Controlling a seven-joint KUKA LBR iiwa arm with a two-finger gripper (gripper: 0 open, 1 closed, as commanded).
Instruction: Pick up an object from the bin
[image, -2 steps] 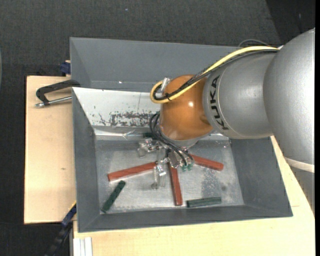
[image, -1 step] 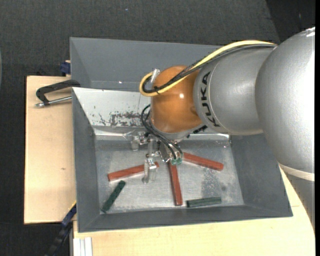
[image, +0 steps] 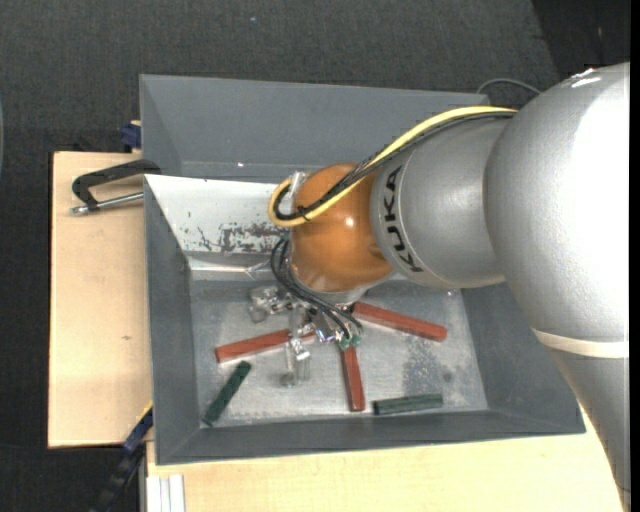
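As the large silver arm (image: 520, 190) reaches into the grey metal bin (image: 165, 330) from the right, its rounded orange wrist cover (image: 335, 240) hangs above the bin's middle. Below it the gripper (image: 297, 352) stands low over the floor, at the inner end of a red-brown flat stick (image: 250, 346) lying left of centre. Whether the claw is apart or together cannot be told.

Step, as judged: the grasp is best taken across the stick's narrow width, near that end, with a straight descent so the stick is not pushed aside.

Surface: the speckled grey floor (image: 430, 370) looks flat and hard, so a thin stick probably offers little edge to catch.

Room: a second red-brown stick (image: 405, 323) and a third red-brown stick (image: 353, 380) fan out just beside the gripper. A dark green stick (image: 228, 390) at front left and another dark green stick (image: 407, 404) at front right lie well apart from it.
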